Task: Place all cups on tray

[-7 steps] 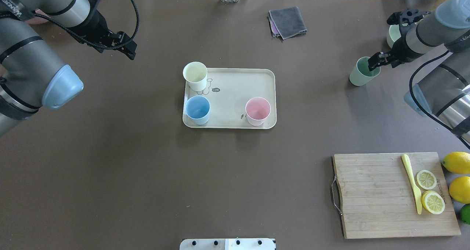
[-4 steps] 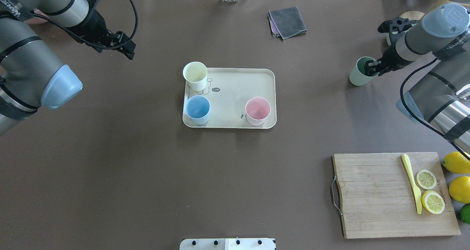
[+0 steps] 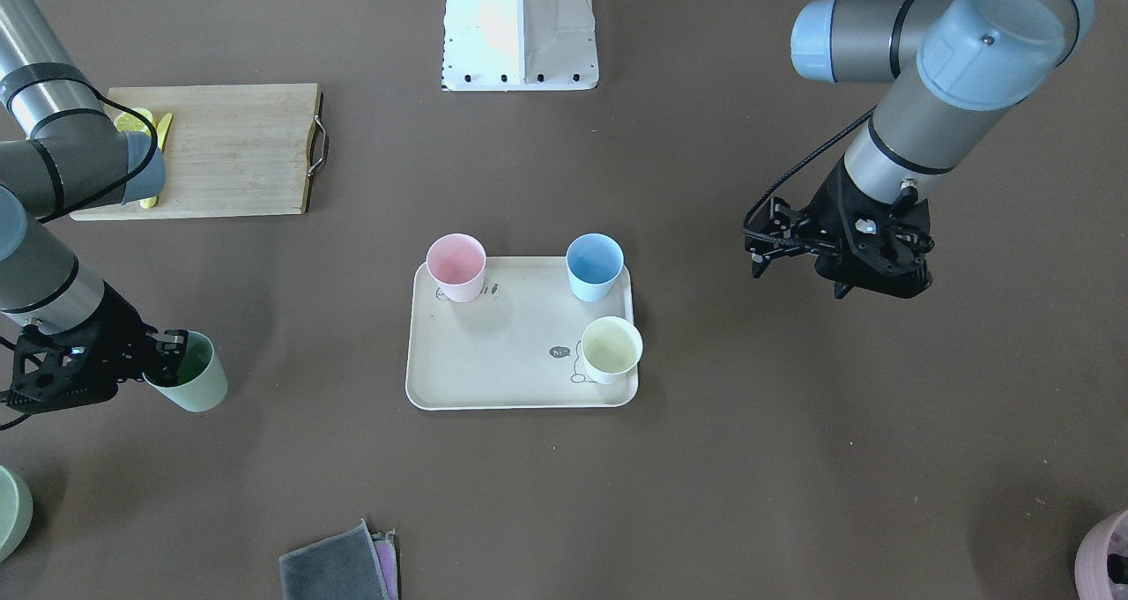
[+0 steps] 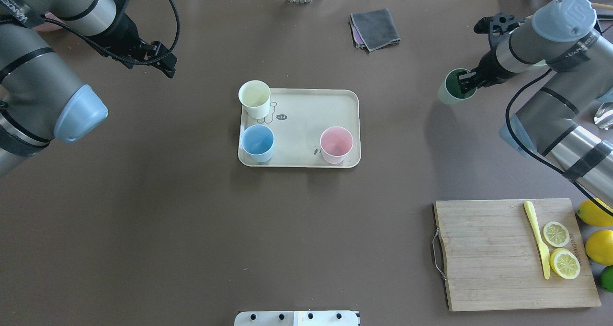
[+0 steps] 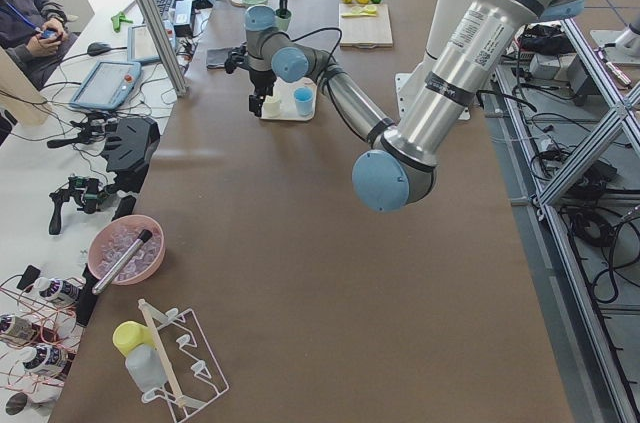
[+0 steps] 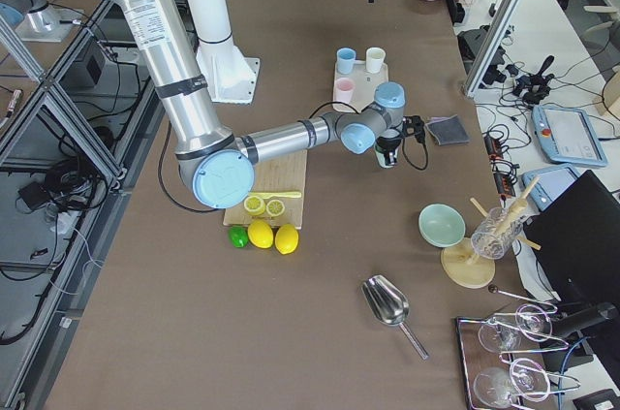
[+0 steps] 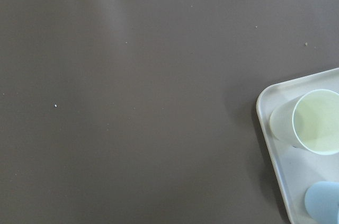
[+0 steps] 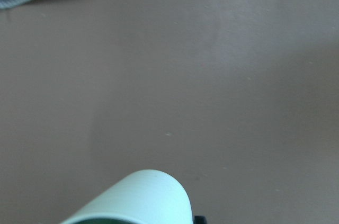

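Off to my right, well apart from the tray (image 3: 493,380), my right claw (image 3: 167,351) pinches the green cup (image 3: 198,387) by its rim (one finger inside); the cup looks tilted, perhaps lifted. On the tray stand the pink cup (image 3: 456,265), blue cup (image 3: 594,265) and yellow cup (image 3: 611,349). My left claw (image 4: 168,69) hangs over the table (image 3: 705,494); it is wide open.
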Tool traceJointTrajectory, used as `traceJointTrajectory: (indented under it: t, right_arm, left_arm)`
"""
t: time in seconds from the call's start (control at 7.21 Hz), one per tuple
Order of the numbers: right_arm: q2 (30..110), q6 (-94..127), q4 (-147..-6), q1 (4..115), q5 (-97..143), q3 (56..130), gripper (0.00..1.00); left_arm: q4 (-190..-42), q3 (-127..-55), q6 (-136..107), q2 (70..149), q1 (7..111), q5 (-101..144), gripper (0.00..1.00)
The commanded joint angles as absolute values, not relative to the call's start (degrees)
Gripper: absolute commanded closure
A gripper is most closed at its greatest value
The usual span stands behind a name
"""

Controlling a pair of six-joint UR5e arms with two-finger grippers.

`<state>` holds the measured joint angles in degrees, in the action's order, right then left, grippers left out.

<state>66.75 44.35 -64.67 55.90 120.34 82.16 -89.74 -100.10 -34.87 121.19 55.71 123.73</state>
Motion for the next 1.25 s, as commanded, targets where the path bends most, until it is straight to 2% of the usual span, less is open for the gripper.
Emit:
traceJointTrajectory:
  t: [0.0,0.28,0.55,0.69,0.83,0.97,1.11]
  right_arm:
    - [57.62,55.93,-72.38,51.36,118.75,82.62,1.0]
    - [51.97,65.43,-75.32,46.69,115.32,81.83,1.0]
    - [45.82,71.79,-80.13,41.77,111.64,80.17,1.0]
    - [45.97,71.81,-80.07,40.18,111.27,79.72,1.0]
    - [45.97,71.81,-79.98,39.91,111.18,79.72,0.81]
    - [45.88,72.76,-79.98,39.82,111.09,79.54,0.56]
    - [45.53,72.43,-79.63,39.73,109.18,78.58,0.05]
  left_arm:
    - [-89.91,-100.02,-34.28,119.9,56.85,123.92,0.02]
    - [-89.21,-99.5,-20.11,114.73,64.56,124.28,0.02]
    - [-89.47,-95.38,-6.91,111.63,69.94,124.45,0.02]
    - [-89.39,-95.36,-6.68,111.53,70.4,124.45,0.02]
    - [-89.65,-95.36,-6.77,111.27,70.4,124.45,0.02]
    - [-89.74,-95.36,-6.77,111.18,70.4,124.45,0.02]
    - [-89.82,-95.36,-6.85,111.18,70.4,124.45,0.02]
